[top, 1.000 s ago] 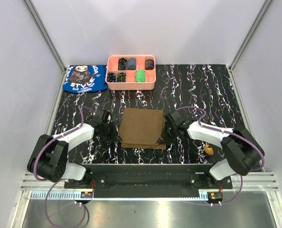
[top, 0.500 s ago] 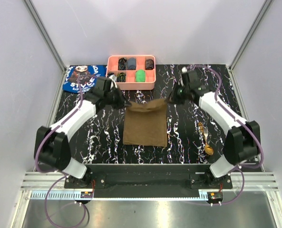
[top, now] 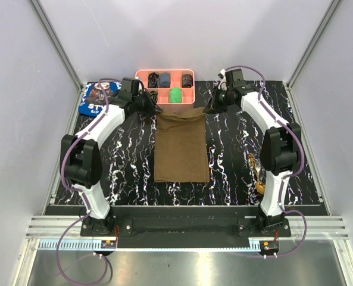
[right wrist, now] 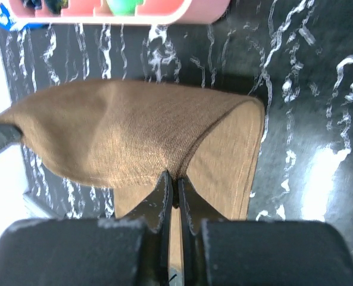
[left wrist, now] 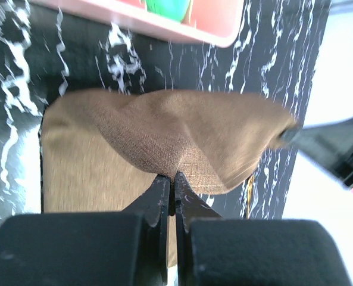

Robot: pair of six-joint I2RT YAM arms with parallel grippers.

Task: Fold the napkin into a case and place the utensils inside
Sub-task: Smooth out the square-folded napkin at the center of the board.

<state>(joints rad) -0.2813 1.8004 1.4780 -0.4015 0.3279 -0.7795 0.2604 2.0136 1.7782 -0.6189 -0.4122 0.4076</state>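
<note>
The olive-brown napkin (top: 181, 149) lies lengthwise on the black marbled table, and its far edge is lifted just in front of the pink tray (top: 164, 108). My left gripper (top: 155, 111) is shut on the far left corner. My right gripper (top: 208, 109) is shut on the far right corner. In the left wrist view the cloth (left wrist: 164, 128) bulges up from the pinched left gripper (left wrist: 173, 177). The right wrist view shows the same napkin (right wrist: 134, 134) drawn into the right gripper (right wrist: 176, 179). The gold utensils (top: 259, 174) lie on the table to the right of the napkin.
The pink compartment tray (top: 164, 108) with small dark and green items stands at the back, close behind both grippers. A blue printed cloth (top: 93, 101) lies at the back left. Grey walls close in the table on both sides.
Both grippers have carried the napkin's corners from its near edge to the far side by the tray. The cloth now lies longer front to back. The left jaws closed on their corner.
</note>
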